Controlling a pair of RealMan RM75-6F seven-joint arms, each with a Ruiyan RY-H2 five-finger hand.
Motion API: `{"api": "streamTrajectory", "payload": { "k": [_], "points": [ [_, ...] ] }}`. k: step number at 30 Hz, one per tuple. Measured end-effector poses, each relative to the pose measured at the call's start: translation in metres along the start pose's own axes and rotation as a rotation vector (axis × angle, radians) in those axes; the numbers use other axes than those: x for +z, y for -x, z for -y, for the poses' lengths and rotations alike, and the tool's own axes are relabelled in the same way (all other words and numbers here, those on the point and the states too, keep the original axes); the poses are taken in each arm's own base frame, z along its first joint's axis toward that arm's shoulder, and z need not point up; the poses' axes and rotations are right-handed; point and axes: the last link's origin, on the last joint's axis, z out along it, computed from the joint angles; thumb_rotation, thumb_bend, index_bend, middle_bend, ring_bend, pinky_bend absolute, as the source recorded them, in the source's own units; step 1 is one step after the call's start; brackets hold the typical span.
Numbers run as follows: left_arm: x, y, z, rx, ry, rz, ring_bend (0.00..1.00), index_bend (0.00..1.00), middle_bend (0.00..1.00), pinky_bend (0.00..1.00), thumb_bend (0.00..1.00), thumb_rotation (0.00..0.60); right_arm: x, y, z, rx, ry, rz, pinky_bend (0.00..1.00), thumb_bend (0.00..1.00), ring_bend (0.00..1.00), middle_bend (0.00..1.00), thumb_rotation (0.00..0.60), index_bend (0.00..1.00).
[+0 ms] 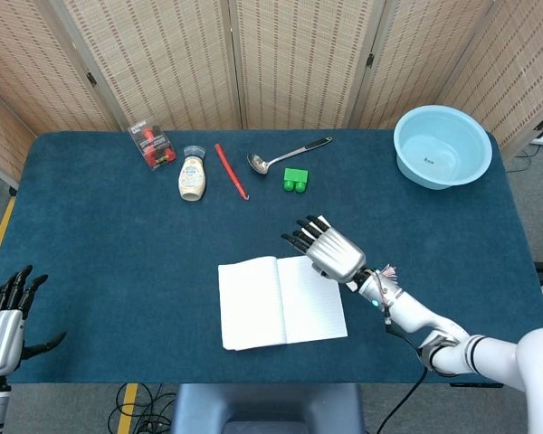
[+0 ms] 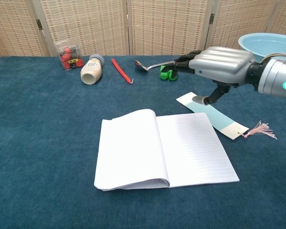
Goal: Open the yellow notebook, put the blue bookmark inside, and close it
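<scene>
Two views, head first. Right hand (image 1: 330, 250) hovers palm down above the table (image 1: 100, 244), fingers stretched out and apart, nothing in its grasp. Notebook (image 1: 281, 301) lies open and flat just below and left of that hand, white lined pages up; no yellow cover visible from here. Bookmark is mostly hidden under the hand; only its pink tassel (image 1: 386, 270) peeks out beside the wrist. Well beyond the fingertips, along the far edge: ladle (image 1: 285, 155), green block (image 1: 295, 180), red stick (image 1: 231, 170), bottle (image 1: 193, 176) lying on its side, box of red items (image 1: 152, 145). Basin (image 1: 442, 146) sits far off to the hand's right. Left hand (image 1: 4, 316) shows at the near left corner, off the table, fingers spread, holding nothing.

Chest view. Right hand (image 2: 219, 64) is raised over the bookmark (image 2: 212, 116), fingers extended toward the block (image 2: 168, 73), thumb hanging down toward the bookmark's white end; whether it touches, cannot tell. Bookmark lies flat, blue with white ends, tassel (image 2: 258, 130) trailing, its edge just beside the notebook's (image 2: 162, 150) right page. Left page curls up slightly at the top. Basin (image 2: 269, 43) behind the wrist. Bottle (image 2: 91, 69), stick (image 2: 121, 70), ladle (image 2: 158, 62) and box (image 2: 68, 54) line the far side. Left hand out of frame.
</scene>
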Motion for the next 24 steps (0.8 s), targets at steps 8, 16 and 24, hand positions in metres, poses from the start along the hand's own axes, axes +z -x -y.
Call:
{"api": "streamTrajectory", "payload": {
  "k": [8,16,24],
  "points": [
    [-0.003,0.003,-0.002,-0.011,0.011,0.011,0.04,0.15,0.04,0.15,0.07,0.6,-0.026,0.02,-0.015,0.051,0.148,0.122,0.12,0.11,0.1,0.14,0.6,0.11],
    [-0.005,0.007,-0.002,-0.02,0.015,0.026,0.04,0.15,0.04,0.15,0.07,0.6,-0.043,0.04,-0.018,0.089,0.215,0.173,0.03,0.03,0.0,0.0,0.6,0.0],
    [-0.005,0.006,-0.001,-0.023,0.012,0.023,0.04,0.15,0.04,0.15,0.07,0.6,-0.035,0.054,-0.01,0.144,0.237,0.177,0.0,0.0,0.0,0.0,0.6,0.0]
  ]
}}
